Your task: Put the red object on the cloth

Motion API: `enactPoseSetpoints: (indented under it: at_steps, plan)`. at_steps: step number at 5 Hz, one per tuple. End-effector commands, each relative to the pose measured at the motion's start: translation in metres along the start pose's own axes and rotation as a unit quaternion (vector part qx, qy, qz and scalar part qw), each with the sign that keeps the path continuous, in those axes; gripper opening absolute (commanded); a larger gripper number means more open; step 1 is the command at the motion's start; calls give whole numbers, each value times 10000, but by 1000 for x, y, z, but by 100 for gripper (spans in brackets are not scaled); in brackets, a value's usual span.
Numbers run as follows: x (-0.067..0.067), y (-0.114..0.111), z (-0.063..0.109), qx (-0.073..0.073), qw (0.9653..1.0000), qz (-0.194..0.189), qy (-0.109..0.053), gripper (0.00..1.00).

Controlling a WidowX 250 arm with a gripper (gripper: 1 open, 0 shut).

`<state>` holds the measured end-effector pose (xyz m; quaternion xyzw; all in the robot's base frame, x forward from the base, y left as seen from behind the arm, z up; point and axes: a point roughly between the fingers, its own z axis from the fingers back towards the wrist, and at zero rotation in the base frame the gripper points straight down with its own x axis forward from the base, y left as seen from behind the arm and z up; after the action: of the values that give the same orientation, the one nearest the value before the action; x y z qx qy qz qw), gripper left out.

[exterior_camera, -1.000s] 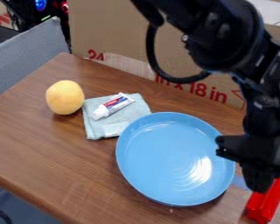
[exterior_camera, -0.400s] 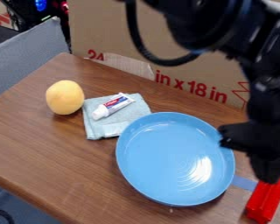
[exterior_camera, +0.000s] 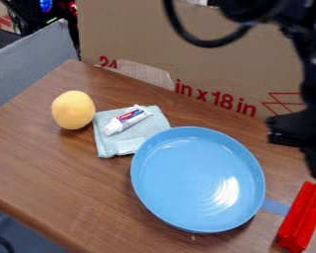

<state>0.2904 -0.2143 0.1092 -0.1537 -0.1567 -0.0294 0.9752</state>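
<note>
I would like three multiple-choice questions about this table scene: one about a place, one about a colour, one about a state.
1. Where does the toothpaste tube lie?
A. on the cloth
B. in the plate
C. against the cardboard box

2. What colour is the plate?
A. white
B. blue
C. green

3. What is the state of the red object?
A. already on the cloth
B. in the plate
C. at the right edge, far from the cloth

Answers: 1 A, the tube rests across the folded cloth. 2 B, the big round plate is light blue. 3 C, the red bar shows right of the plate, below the gripper.
</note>
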Motion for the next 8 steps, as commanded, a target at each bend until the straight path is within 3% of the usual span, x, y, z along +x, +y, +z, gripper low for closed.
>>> enactPoseSetpoints:
  at_steps: [1,2,3,4,5,7,8]
  plan:
    - [18,-22,24,-250,9994,-84,-208,0]
    - [38,-41,18,-197,9994,-145,-233,0]
    - [44,-45,3,-240,9993,-228,-181,0]
    - [41,-45,-3,-230,9990,-282,-260,0]
    - [35,-42,-5,-209,9992,-275,-195,100]
    - [18,-54,-40,-147,9998,-145,-27,100]
    - [18,-42,-43,5,9999,-148,72,100]
